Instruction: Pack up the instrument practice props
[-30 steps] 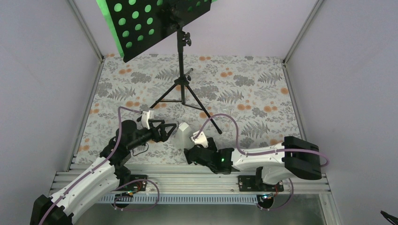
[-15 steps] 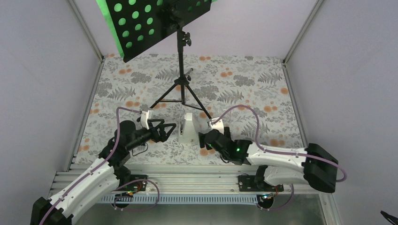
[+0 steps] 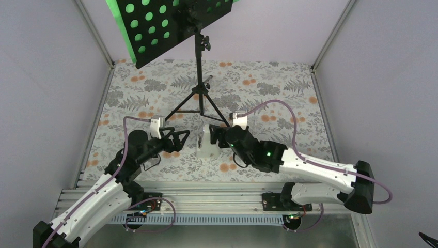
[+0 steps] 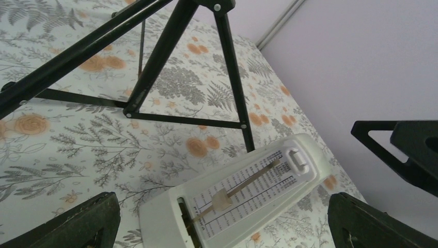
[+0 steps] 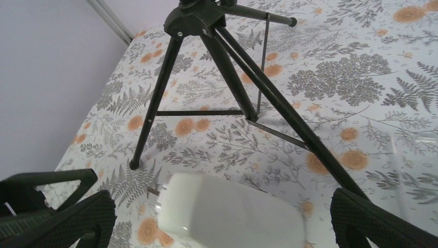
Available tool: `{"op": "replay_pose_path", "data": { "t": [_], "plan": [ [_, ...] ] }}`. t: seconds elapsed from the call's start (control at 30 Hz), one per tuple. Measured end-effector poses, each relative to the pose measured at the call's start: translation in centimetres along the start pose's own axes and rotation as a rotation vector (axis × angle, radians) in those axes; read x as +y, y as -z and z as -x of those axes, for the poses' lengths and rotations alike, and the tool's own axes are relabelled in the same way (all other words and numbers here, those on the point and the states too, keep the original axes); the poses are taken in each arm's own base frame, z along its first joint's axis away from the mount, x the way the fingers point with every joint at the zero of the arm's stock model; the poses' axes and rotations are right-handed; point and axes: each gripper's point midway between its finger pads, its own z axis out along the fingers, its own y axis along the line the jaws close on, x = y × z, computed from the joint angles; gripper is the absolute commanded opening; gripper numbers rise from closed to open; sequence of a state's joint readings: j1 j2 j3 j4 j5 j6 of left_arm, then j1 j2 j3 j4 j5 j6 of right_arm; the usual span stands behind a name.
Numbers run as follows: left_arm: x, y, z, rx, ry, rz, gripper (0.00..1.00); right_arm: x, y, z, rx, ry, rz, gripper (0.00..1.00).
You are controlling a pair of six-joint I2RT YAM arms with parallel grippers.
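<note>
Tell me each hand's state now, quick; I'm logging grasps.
Left hand: open, holding nothing.
Right hand: open beside the metronome, holding nothing.

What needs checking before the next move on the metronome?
1. Left gripper open: ok, jaws wide.
2. Right gripper open: ok, jaws wide.
3. Metronome between the right gripper's fingers: ok in the right wrist view.
4. Fingers touching the metronome: no.
5. Metronome clear of the nearest leg of the music stand: cannot tell; the leg ends close by.
6. Green pages on the stand's desk: ok, not yet packed.
</note>
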State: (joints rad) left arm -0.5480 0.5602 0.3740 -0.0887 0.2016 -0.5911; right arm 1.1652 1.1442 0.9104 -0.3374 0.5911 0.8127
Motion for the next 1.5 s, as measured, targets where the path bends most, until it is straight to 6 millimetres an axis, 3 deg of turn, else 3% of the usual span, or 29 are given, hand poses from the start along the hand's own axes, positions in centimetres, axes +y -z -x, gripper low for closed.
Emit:
{"op": "replay_pose_path", "data": {
  "t": [0.4,0.9,1.0,1.2,1.33,1.5],
  "plan": [
    [0.2,0.5,0.3,-0.02,-0.009,0.014,1.0,1.3,-3.7,-2.0,0.053,0.055,-0.086,0.83],
    [0.2,0.6,0.4,-0.025,-0.01,0.016,1.0,1.1,-6.2,-4.7,0.101,0.179,-0.164,0.43],
    [0.2,0.7,0.4,-0.026,-0.01,0.018,1.0,1.0,-6.1,-4.3,0.083,0.225,-0.177,0.39],
    [0.1,0.6,0.1,-0.009,-0.03,0.012,1.0,1.1,-4.6,-4.5,0.073,0.364,-0.041,0.42],
    [-0.7,0.5,0.1,0.002,-0.045,-0.029,1.0,2.7,-3.3,-4.9,0.066,0.496,0.123,0.38],
    [-2.1,0.4,0.1,0.017,-0.056,-0.099,1.0,3.9,-3.2,-5.6,0.082,0.595,0.273,0.37]
  ]
}}
